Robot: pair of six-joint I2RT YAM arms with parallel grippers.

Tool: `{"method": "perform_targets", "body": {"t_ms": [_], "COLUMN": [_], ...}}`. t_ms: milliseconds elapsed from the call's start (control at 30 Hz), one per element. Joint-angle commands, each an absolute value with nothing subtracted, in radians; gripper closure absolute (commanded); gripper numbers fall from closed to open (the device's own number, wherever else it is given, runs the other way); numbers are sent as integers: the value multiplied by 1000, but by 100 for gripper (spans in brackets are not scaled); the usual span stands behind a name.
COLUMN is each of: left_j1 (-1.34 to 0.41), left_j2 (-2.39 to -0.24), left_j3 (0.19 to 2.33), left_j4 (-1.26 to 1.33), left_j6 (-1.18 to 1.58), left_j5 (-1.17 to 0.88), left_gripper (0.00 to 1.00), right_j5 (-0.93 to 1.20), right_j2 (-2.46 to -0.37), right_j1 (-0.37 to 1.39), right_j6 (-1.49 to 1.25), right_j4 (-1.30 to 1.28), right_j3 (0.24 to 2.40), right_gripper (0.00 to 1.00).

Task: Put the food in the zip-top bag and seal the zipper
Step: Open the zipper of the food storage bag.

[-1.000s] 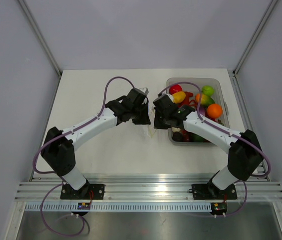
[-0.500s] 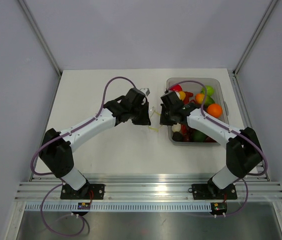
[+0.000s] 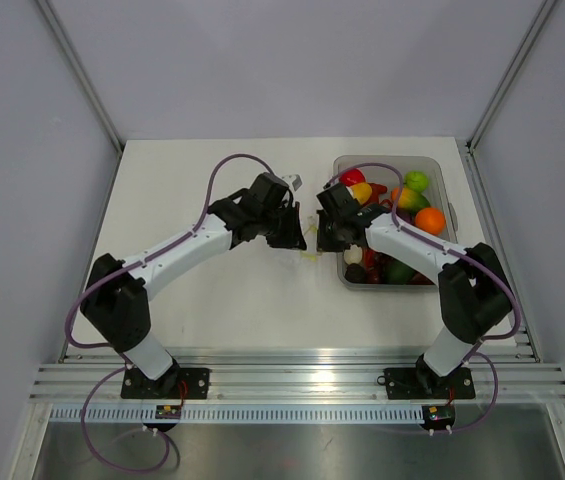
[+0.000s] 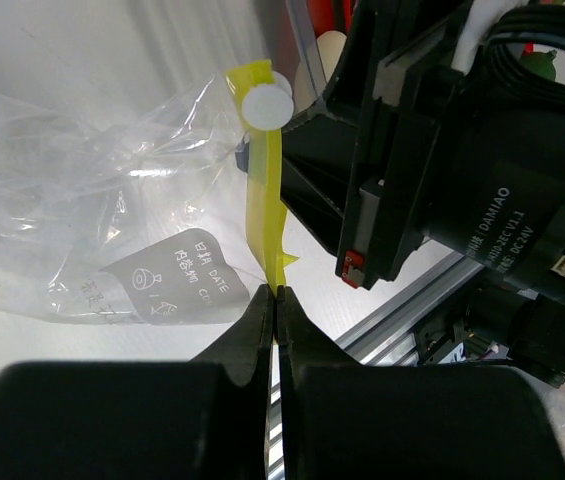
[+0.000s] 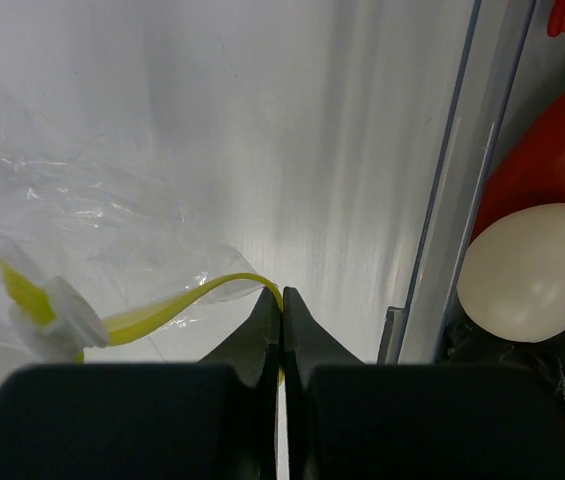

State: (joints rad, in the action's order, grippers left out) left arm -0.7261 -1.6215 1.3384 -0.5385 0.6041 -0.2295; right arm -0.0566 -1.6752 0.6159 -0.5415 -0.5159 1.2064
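Observation:
The clear crinkled zip-top bag point(image 4: 82, 200) hangs between my two grippers, just left of the bin; I see no food inside it. Its yellow zipper point(image 4: 265, 210) carries a white slider point(image 4: 265, 103). My left gripper point(image 4: 275, 292) is shut on one end of the yellow strip. My right gripper point(image 5: 282, 295) is shut on the other end of the zipper point(image 5: 177, 303), with the slider point(image 5: 62, 312) to its left. In the top view the left gripper point(image 3: 295, 238) and right gripper point(image 3: 324, 238) almost touch, with the zipper point(image 3: 309, 256) below them.
The grey-clear bin point(image 3: 442, 178) at the right holds toy food: an orange point(image 3: 429, 220), a green fruit point(image 3: 417, 181), a yellow piece point(image 3: 359, 192) and a white egg point(image 5: 527, 270). The bin wall point(image 5: 452, 200) stands right beside my right gripper.
My right gripper has moved a little lower, taking the zipper end with it. The left arm has barely moved.

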Motion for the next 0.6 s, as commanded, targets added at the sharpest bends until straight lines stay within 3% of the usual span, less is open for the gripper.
{"method": "perform_targets", "body": {"t_ms": [0,467,567], "left_j1": [-716,-713,-715], "left_j2": [-1628,-1651,-1637], "left_j3": [1382,1379,1374], "left_j4": [-494,-488,-474], "left_j6": [609,586,607], "left_j5": [-273,-232,-216], "left_gripper": [100,100,89], "right_j5": [-41,41,37], "right_j2": [-1674,-1589,-1580], "right_j1": [604,603,603], "right_j6": [-522,-595,-603], "right_j4": [-492,-462,-457], "right_j3": [1249,1200,1198], "right_gripper": [100,100,100]}}
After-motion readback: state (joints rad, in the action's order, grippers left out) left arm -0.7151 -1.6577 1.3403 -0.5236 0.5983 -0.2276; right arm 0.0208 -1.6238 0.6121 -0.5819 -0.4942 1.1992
